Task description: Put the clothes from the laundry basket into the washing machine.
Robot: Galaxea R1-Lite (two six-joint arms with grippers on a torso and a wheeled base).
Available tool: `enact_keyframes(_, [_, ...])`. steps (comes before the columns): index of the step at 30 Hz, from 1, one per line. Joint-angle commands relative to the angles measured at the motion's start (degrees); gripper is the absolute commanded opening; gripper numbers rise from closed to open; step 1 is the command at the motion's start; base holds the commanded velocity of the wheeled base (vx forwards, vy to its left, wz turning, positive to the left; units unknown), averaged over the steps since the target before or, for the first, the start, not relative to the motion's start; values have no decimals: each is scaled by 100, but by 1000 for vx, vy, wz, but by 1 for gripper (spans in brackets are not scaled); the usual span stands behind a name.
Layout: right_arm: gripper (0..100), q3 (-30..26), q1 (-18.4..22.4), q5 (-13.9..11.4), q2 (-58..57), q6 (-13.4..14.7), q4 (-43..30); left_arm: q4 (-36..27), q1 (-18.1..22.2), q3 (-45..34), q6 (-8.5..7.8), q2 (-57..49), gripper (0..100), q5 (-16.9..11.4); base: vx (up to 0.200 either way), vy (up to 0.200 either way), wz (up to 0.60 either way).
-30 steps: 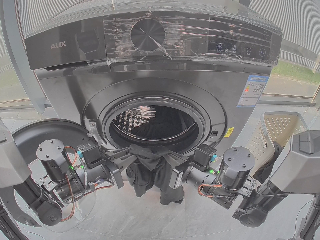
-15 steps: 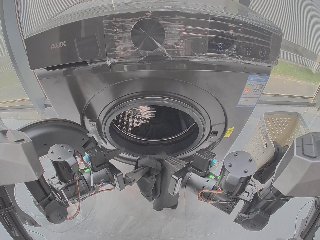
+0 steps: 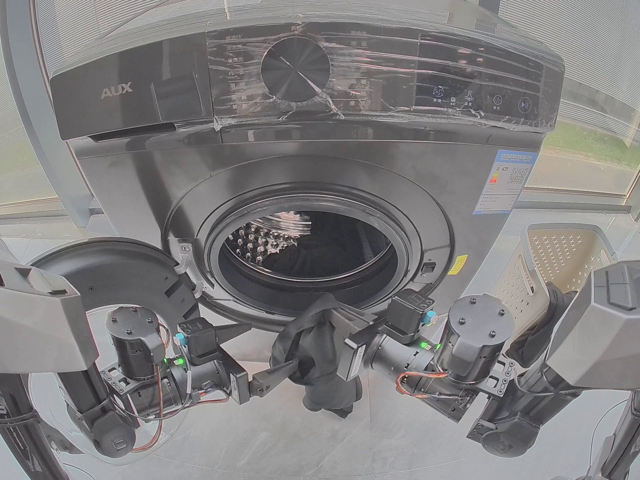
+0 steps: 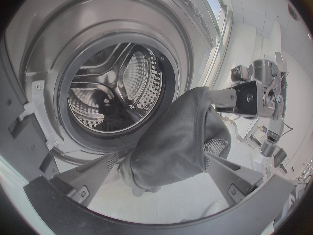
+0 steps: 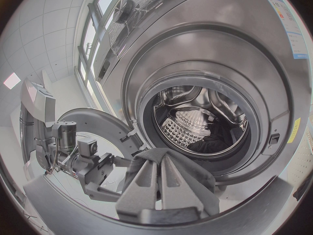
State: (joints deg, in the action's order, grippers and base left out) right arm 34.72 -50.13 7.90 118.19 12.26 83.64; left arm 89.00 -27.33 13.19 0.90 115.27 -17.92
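Dark garment (image 3: 317, 356) tight in the closed right jaws before the washing machine (image 3: 133, 185); left jaws wide, empty, alongside.

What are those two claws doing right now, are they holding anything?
Left gripper: open, holding nothing.
Right gripper: closed on the dark garment.

Bright daylight comes through the windows (image 3: 587, 135) behind the washer (image 3: 133, 188), laying streaky glare on the plastic film (image 3: 373, 75) over its panel and sharp highlights on the drum (image 4: 137, 75), whose depths lie dark, while both wrist views bend strongly and fall black at their corners.
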Motion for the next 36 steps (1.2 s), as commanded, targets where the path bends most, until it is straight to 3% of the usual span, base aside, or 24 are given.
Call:
enact_keyframes(1, [0,35,73,1,-50,-5,-6,29,0,-212,-20,83,100,-10,0,0,0])
enact_keyframes(5, [0,79,91,1,-41,-5,-32,29,-9,-317,-73,92,100,-10,0,0,0])
enact_keyframes(6, [0,149,91,1,-33,-5,-58,21,-62,-343,-187,109,100,-10,0,0,0])
enact_keyframes(9, [0,202,91,1,-15,-5,-58,21,-238,-387,-275,197,100,-1,0,0,0])
enact_keyframes(17, [0,202,100,10,-41,-5,-120,38,-572,-238,-284,408,100,61,0,0,0])
enact_keyframes(22, [0,202,135,177,-41,-5,-137,47,-598,-203,-284,197,100,78,0,0,0])
enact_keyframes(27, [0,220,144,194,-24,-5,-146,47,-545,-18,-204,-146,100,236,0,0,0])
enact_keyframes(36, [0,281,249,203,-6,4,-243,38,-739,-97,-178,-427,100,175,0,0,0])
